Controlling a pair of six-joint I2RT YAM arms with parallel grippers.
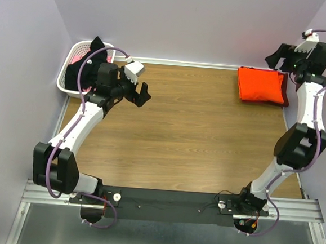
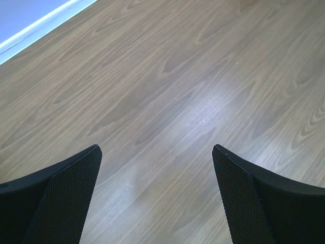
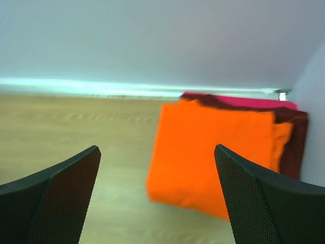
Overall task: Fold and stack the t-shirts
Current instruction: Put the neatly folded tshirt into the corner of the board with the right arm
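The bright orange t-shirt (image 1: 260,84) lies folded at the table's far right corner, on top of the dark maroon t-shirt (image 1: 286,96), whose edge shows at its right. In the right wrist view the orange t-shirt (image 3: 218,152) covers the maroon one (image 3: 293,147). The black t-shirt (image 1: 92,57) hangs crumpled in the white basket (image 1: 68,86) at the far left. My left gripper (image 1: 138,94) is open and empty over bare wood (image 2: 156,148), right of the basket. My right gripper (image 1: 276,58) is open and empty, raised above the stack (image 3: 156,150).
Pink cloth (image 1: 77,60) shows inside the basket under the black shirt. A pink-red strip (image 3: 254,100) shows behind the stack by the wall. Lilac walls close the table on the left, back and right. The wood table (image 1: 196,130) spans the middle.
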